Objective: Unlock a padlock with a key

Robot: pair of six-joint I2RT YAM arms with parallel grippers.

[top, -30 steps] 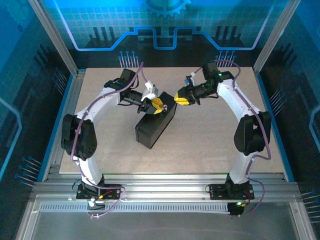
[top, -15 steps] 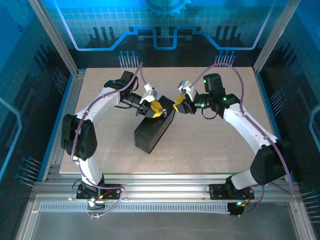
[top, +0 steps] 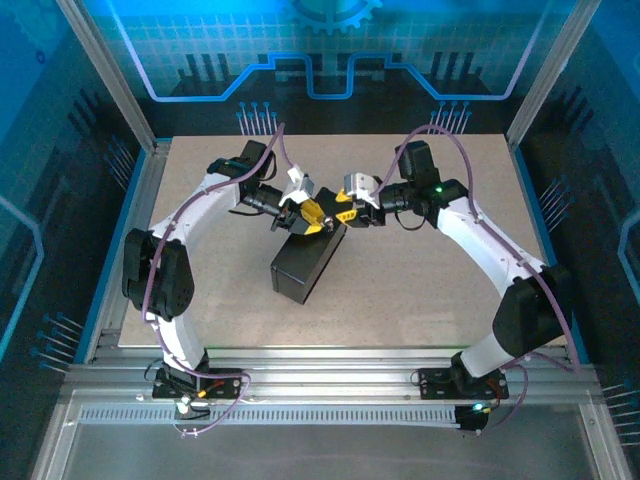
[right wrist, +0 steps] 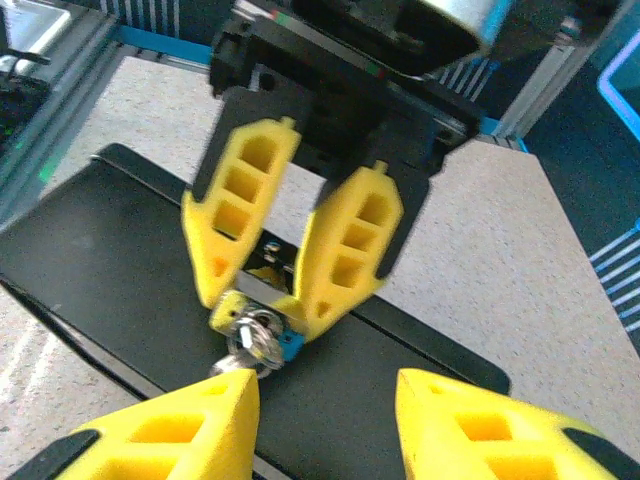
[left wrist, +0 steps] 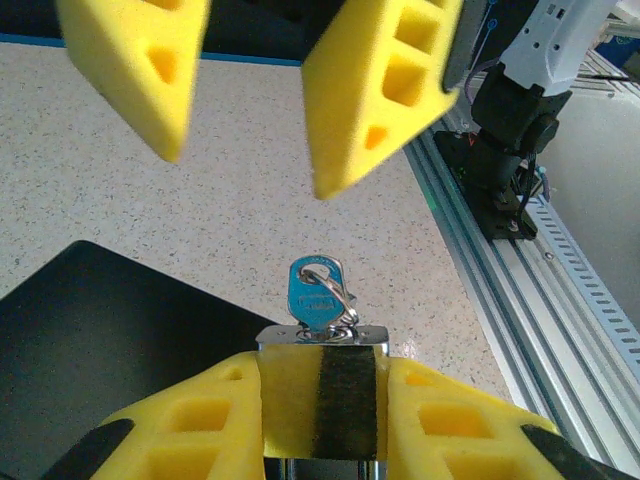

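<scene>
My left gripper (left wrist: 320, 405) is shut on the padlock (left wrist: 322, 385), a small yellow body with a dark stripe and a silver end plate. A blue-headed key (left wrist: 318, 292) with a wire ring sticks out of that end plate. In the left wrist view my right gripper (left wrist: 248, 165) hangs open just beyond the key, not touching it. In the right wrist view its fingers (right wrist: 200, 430) stand wide apart in front of the key (right wrist: 290, 346) and ring, with the left gripper (right wrist: 262, 310) behind. From above, the left gripper (top: 313, 215) and the right gripper (top: 340, 213) face each other tip to tip.
A black box (top: 305, 268) lies flat on the speckled table (top: 420, 280) right under both grippers. Aluminium rails (left wrist: 520, 290) run along the table's near edge, with the right arm's base (left wrist: 505, 120) on them.
The right arm has swung in leftward toward the left gripper, and its jaws have opened wider. The left gripper has kept hold of the padlock almost without moving.
</scene>
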